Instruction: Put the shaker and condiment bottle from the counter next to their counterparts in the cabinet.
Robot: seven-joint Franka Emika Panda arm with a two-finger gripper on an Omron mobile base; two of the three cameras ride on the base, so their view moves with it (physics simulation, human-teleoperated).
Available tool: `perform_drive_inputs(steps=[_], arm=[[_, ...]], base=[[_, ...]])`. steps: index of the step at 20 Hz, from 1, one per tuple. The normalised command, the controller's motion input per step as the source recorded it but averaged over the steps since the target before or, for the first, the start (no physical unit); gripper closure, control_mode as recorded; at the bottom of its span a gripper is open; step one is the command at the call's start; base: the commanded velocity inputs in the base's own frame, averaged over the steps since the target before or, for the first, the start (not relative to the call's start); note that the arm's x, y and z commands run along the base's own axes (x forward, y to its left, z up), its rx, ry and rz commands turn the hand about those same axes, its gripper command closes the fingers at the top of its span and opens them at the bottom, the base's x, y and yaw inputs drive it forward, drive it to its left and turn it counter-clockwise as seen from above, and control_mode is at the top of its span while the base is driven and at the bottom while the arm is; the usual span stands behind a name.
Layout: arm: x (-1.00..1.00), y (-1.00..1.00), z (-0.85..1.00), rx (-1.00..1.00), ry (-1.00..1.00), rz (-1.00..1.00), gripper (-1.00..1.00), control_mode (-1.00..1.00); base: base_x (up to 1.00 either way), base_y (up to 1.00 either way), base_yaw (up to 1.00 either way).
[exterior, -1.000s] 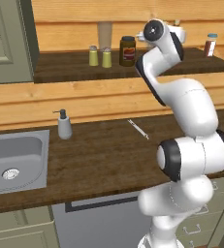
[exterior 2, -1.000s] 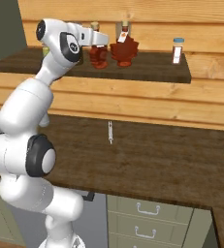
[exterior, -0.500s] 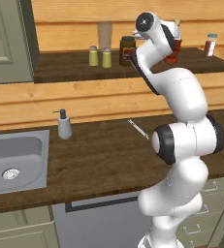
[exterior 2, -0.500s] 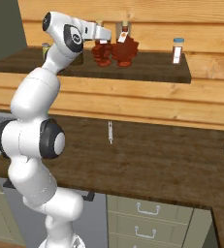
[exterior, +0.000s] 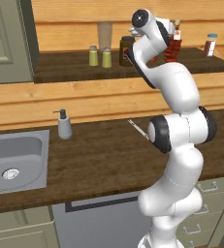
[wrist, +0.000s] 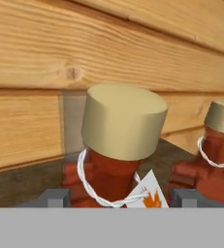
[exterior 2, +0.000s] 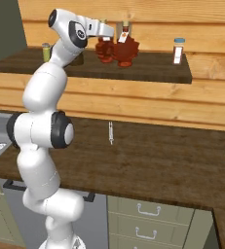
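— Condiment bottle (wrist: 114,167): where is it?

— On the cabinet floor (exterior 2: 153,68), right of the middle and close to the back wall. Its red twin (wrist: 219,164) stands just beside it. The right base view shows the pair side by side.

— And the gripper (wrist: 117,198)?

— Its jaws stand wide, one on either side of the bottle below the tan cap (wrist: 123,119). I cannot tell whether the pads press on it.

— Anything readable?

— A white tag (wrist: 150,193) hangs from a white string at the neck. It bears an orange mark, but no lettering I can read.

— What stands around?

— Left of the bottles is a dark brown jar (exterior: 126,51). Further left are two yellow-green shakers (exterior: 99,56), with a tall pale tumbler (exterior: 104,35) behind them. A reddish-brown shaker (exterior 2: 178,50) stands near the right end of the floor. The grey-green door (exterior: 4,41) is at the left.

— Does anything block the view?

— In the left base view the white arm (exterior: 169,77) covers most of the bottles.

— Below?

— On the counter (exterior: 99,160) are a steel sink (exterior: 11,162), a grey soap pump (exterior: 64,125) beside it, and a thin utensil (exterior 2: 111,132) near the back edge.
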Motion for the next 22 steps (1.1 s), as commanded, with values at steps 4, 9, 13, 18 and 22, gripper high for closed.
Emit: perform_drive_inputs(steps=[4,9,13,18,22], arm=[[0.34,0.00,-0.08,0.00,0.00,0.00,-1.00,-1.00],[0.18,0.00,0.00,0.00,0.00,0.00,-1.00,-1.00],[0.06,0.00,0.00,0.00,0.00,0.00,-1.00,-1.00],[0.00,0.00,0.00,0.00,0.00,0.00,-1.00,-1.00],[-0.11,0.00,0.00,0.00,0.00,0.00,-1.00,-1.00]], base=[[0.00,0.00,0.00],[0.00,0.00,0.00],[0.00,0.00,0.00],[0.00,0.00,0.00],[0.00,0.00,0.00]])
